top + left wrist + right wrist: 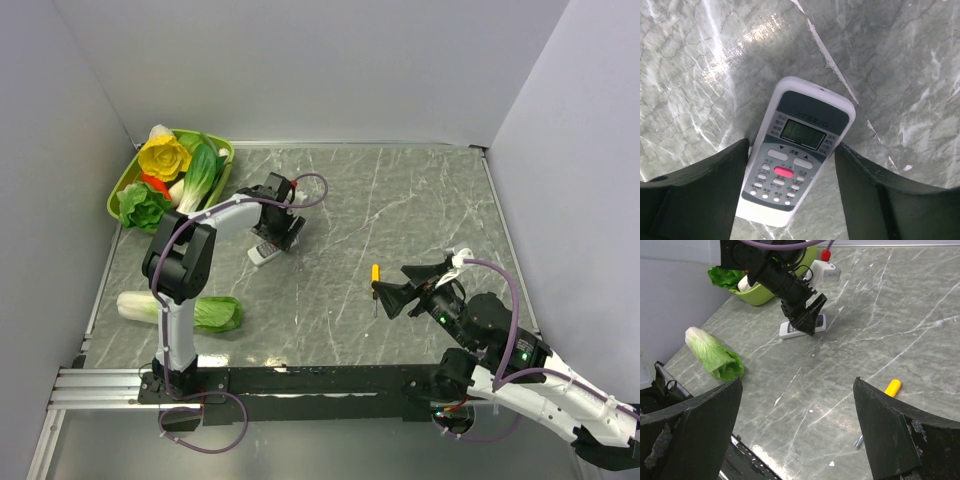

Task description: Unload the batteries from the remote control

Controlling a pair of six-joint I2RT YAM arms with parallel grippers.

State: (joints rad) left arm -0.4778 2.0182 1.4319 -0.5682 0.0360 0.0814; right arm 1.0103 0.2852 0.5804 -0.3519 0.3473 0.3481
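Remote control (797, 165) lies button-face up between the left gripper's (792, 150) fingers, which stand apart: one seems to touch its long edge, the other sits just beside it. It rests on the table (400, 200) toward nine o'clock in the top view. Grasping looks to be the step in hand, and no batteries show. The next move calls for clamping the long edges and turning it over. The right gripper (797, 382), at four o'clock, gapes empty near the screwdriver (892, 387).

A grey marbled table (400, 200) carries a lime-green plastic basket (222, 148) in its far-left corner, a slim white remote control (800, 125) left of centre, a leafy green cabbage (205, 312) near its left edge and a yellow-handled screwdriver (375, 272) right of centre.
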